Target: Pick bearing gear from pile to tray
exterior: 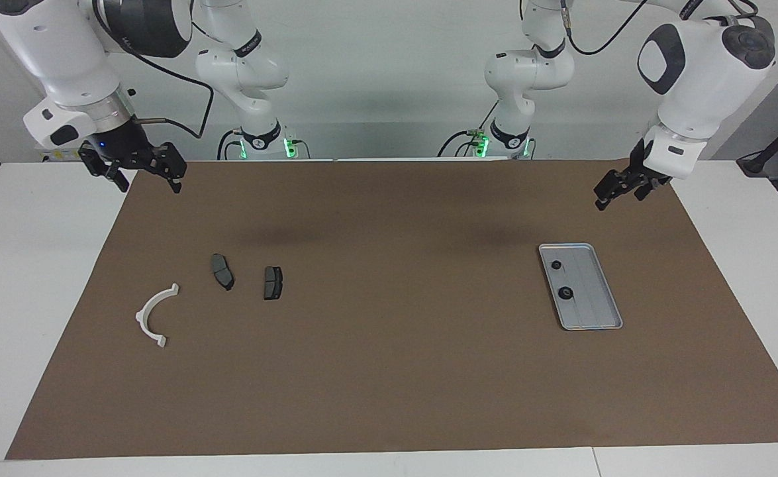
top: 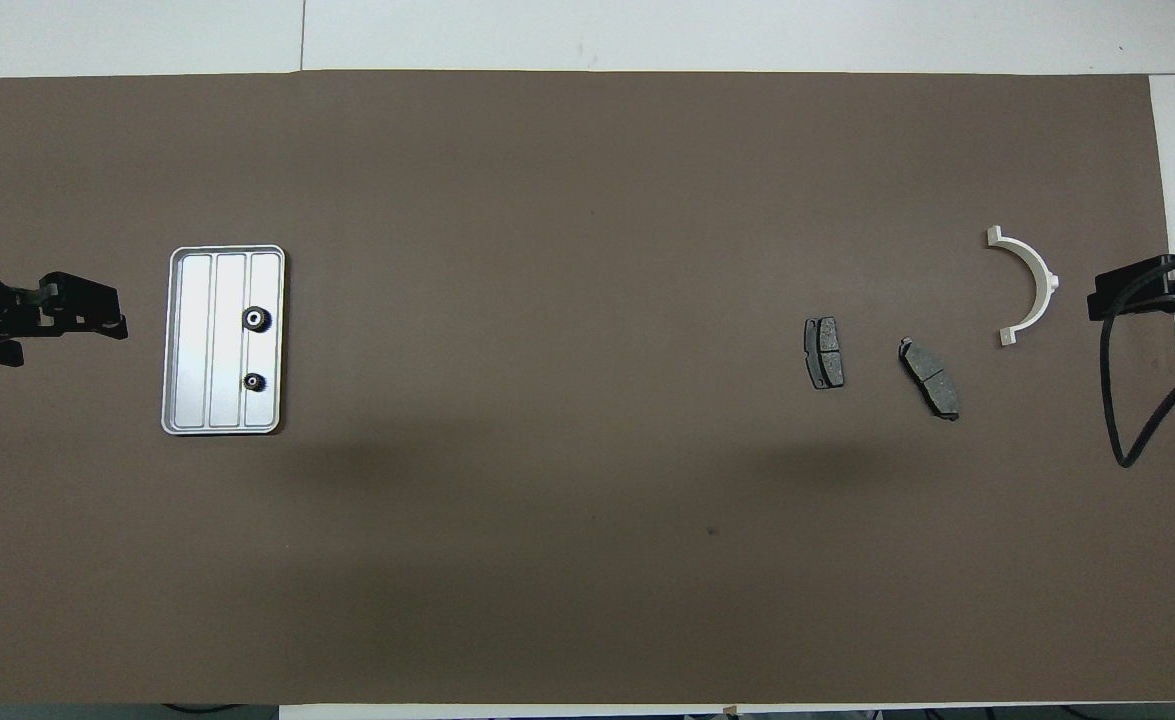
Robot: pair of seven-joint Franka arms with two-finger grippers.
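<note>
Tray [exterior: 597, 311]: on the brown mat [exterior: 389, 371], toward the left arm's end.
Bearing gears: two, larger gear [exterior: 566, 293] and smaller gear [exterior: 556, 265], both in the tray.
Left gripper [exterior: 617, 190]: fingers apart, empty, raised above the mat's edge.
Right gripper [exterior: 142, 173]: fingers apart, empty, over the mat's edge.
Pile: white half-ring bracket [exterior: 153, 317], two brake pads [exterior: 222, 271] [exterior: 273, 282].

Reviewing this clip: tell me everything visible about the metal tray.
The tray is a shallow silver-grey metal rectangle with rounded corners, a raised rim and lengthwise ridges. It lies flat on the brown mat toward the left arm's end of the table. Two small black gears sit in one outer channel. No hand touches it.
</note>
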